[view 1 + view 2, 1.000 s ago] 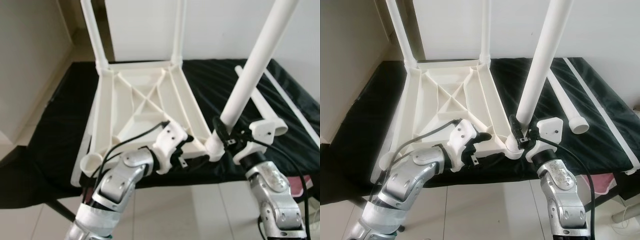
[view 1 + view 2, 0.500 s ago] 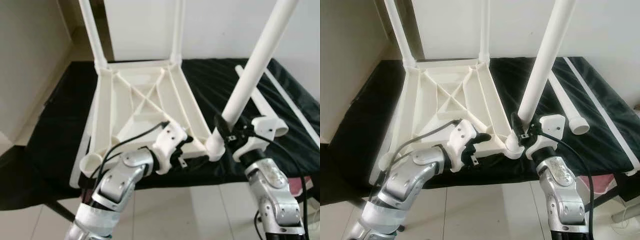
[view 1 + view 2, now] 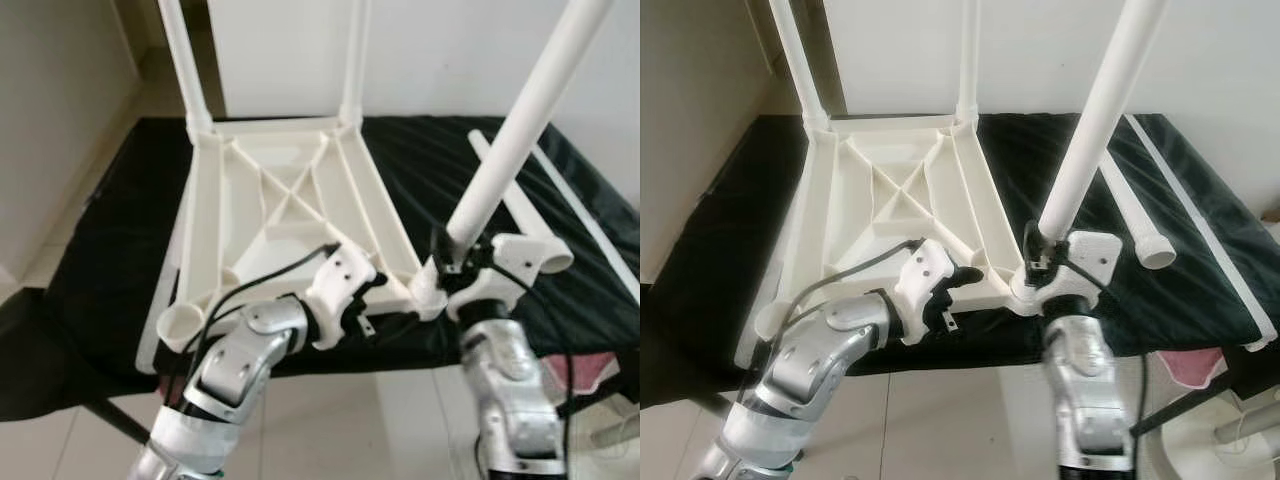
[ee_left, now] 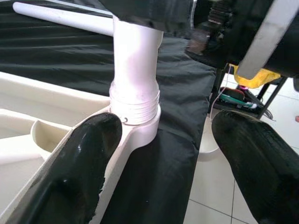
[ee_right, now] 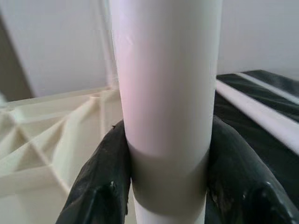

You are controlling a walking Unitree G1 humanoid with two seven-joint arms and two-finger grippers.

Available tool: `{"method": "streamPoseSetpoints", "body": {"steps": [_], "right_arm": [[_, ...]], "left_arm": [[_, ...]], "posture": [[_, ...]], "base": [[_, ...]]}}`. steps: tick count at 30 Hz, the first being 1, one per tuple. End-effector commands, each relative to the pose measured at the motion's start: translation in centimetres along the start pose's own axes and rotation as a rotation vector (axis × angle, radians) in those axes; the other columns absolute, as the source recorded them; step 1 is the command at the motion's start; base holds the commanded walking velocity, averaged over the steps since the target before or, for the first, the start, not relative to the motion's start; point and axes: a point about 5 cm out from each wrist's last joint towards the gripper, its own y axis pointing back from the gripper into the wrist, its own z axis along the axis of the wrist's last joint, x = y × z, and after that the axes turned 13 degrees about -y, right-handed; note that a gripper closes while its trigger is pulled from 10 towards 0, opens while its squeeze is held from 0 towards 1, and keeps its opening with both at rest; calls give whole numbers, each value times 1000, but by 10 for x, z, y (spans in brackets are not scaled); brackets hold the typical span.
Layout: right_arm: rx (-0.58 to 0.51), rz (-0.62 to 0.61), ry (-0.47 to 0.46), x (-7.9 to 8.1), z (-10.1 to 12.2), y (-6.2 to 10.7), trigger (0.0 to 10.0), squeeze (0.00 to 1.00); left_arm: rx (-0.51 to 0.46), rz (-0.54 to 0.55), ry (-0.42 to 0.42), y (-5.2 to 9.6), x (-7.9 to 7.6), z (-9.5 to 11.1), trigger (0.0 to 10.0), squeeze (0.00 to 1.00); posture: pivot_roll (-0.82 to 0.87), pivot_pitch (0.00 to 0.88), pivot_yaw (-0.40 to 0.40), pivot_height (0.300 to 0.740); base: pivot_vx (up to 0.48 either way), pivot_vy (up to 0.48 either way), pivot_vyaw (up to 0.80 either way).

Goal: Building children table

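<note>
An upside-down white table top [image 3: 205, 240] lies on a black-covered surface. Two white legs [image 3: 180, 60] [image 3: 355, 60] stand in its far corners. A third white leg [image 3: 510, 150] rises at a slant from the near right corner socket [image 3: 430, 292]. My right gripper [image 3: 450, 262] is shut around the base of that leg [image 5: 163, 84], one finger on each side. My left gripper [image 3: 375, 300] is open at the table top's front edge beside the same socket [image 4: 135, 116]; one finger [image 4: 93, 149] rests against the frame. The near left socket [image 3: 180, 325] holds nothing.
A loose white leg [image 3: 1130, 205] lies on the black cover [image 3: 120, 250] right of the table top, with a long thin white rod [image 3: 1200, 220] beyond it. Tiled floor [image 3: 340, 420] lies below the front edge. A wall stands behind.
My right forearm has swung leftward under its gripper, which stays shut on the leg. The leg's top leans slightly more to the right. The left arm has not moved.
</note>
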Motion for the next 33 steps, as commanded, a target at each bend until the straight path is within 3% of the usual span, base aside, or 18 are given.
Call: {"method": "streamPoseSetpoints", "body": {"steps": [1, 20, 21, 23, 24, 33], "right_arm": [[120, -157, -8, -17, -26, 5, 10000, 0], [96, -212, -49, -11, -29, 4, 10000, 0], [86, -209, -46, -11, -28, 4, 10000, 192], [79, -206, -44, -10, -27, 4, 10000, 192], [70, -187, -36, -9, -25, 3, 10000, 1000], [65, -102, -8, -7, -20, -1, 10000, 1000]], "left_arm": [[-4, 6, -4, 0, -1, 2, 10000, 0], [-11, 7, -13, -3, 2, 4, 10000, 0], [-12, 7, -13, -3, 1, 4, 10000, 0], [-13, 7, -13, -3, 1, 4, 10000, 0], [-13, 7, -15, -3, 1, 4, 10000, 0], [-12, 9, -16, -4, 1, 4, 10000, 0]], "posture": [[-41, 60, -10, 740], [-38, 22, -5, 740], [-38, 18, -5, 740], [-38, 18, -5, 740], [-38, 16, -6, 740], [-38, 4, -12, 740]], "base": [[0, 0, 0], [0, 0, 0], [0, 0, 0], [0, 0, 0], [0, 0, 0], [0, 0, 0]]}}
